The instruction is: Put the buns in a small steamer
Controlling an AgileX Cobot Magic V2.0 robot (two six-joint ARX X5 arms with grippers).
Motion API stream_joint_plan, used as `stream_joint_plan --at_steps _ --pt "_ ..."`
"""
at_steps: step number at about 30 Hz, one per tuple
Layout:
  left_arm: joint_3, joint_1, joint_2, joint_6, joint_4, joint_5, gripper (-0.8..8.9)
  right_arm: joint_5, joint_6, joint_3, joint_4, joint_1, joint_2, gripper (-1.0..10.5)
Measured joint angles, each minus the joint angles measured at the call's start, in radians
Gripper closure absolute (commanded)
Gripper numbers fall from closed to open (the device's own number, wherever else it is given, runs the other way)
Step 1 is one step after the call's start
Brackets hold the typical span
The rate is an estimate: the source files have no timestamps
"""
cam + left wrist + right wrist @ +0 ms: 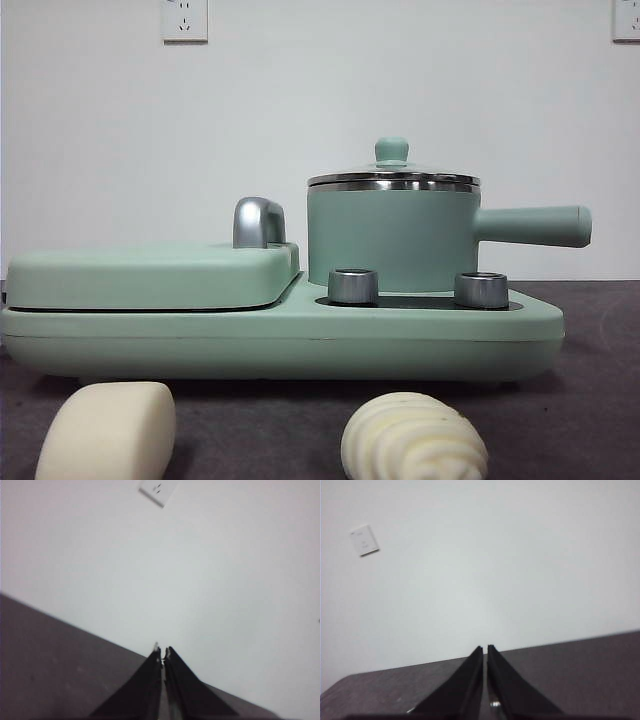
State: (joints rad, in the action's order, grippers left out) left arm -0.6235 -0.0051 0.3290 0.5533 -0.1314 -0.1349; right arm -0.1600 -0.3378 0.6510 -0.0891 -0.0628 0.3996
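Front view crops both buns, steamer lidded, both hands apart and closed on nothing

The front camera sits low, at about table height, looking level across it at the wall. It is close: the cooker fills most of the width, and two buns at 6 o'clock are cut by the frame edge.

The left wrist camera looks along its closed gripper out over a bare table to the wall, rolled, so the table edge slants; a socket shows at 12 o'clock.

The right wrist camera looks likewise past its closed gripper, nearly level, with a socket at 10 o'clock.

All three views share only table, wall and sockets; neither wrist view shows the cooker.
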Motion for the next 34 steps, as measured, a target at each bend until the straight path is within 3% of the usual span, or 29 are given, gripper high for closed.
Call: stream_joint_plan --at_steps 7,14,20,30,34 --pt "-0.161 0.000 0.209 -0.164 -0.012 -0.132 8.01 -0.105 0.129 0.150 -0.018 0.000 0.195 9.3" --pt "-0.245 -0.023 0.418 -0.237 -0.023 -0.286 8.01 -0.187 0.256 0.228 -0.088 0.000 0.353 9.3" --pt "-0.303 -0.096 0.549 -0.349 -0.055 -0.307 8.02 -0.235 0.356 0.228 -0.160 0.000 0.418 9.3" --pt "-0.330 -0.248 0.686 -0.616 -0.166 -0.307 7.83 -0.259 0.569 0.229 -0.291 -0.046 0.426 9.3" --pt "-0.331 -0.305 0.708 -0.710 -0.193 -0.308 7.34 -0.259 0.632 0.229 -0.343 -0.080 0.426 7.7"
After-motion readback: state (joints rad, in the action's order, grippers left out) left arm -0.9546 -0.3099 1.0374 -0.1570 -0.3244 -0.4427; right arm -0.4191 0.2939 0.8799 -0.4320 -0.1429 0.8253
